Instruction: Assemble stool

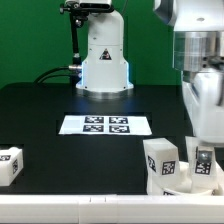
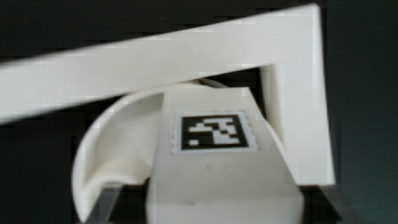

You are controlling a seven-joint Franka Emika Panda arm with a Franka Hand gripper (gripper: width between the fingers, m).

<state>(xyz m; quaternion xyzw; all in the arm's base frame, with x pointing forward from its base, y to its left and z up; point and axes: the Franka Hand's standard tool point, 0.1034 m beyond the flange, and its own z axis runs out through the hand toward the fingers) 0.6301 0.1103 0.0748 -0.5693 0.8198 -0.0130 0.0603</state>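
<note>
In the exterior view my gripper (image 1: pixel 203 172) is low at the exterior view's right, shut on a white stool leg (image 1: pixel 203 160) with a tag on it. Beside it a second tagged leg (image 1: pixel 160 158) stands upright. The white round seat (image 1: pixel 176 187) lies under them, mostly hidden. A third leg (image 1: pixel 9 165) lies at the far left of the exterior view. In the wrist view the held leg (image 2: pixel 215 132) fills the gap of the gripper (image 2: pixel 222 205). The dark fingers (image 2: pixel 111 200) press its sides. The seat's curved rim (image 2: pixel 111 140) shows beside it.
The marker board (image 1: pixel 105 125) lies mid-table in front of the robot base (image 1: pixel 103 60). A white rim (image 1: pixel 90 207) runs along the table's front edge. In the wrist view a white angled wall (image 2: pixel 267 45) stands just beyond the held leg.
</note>
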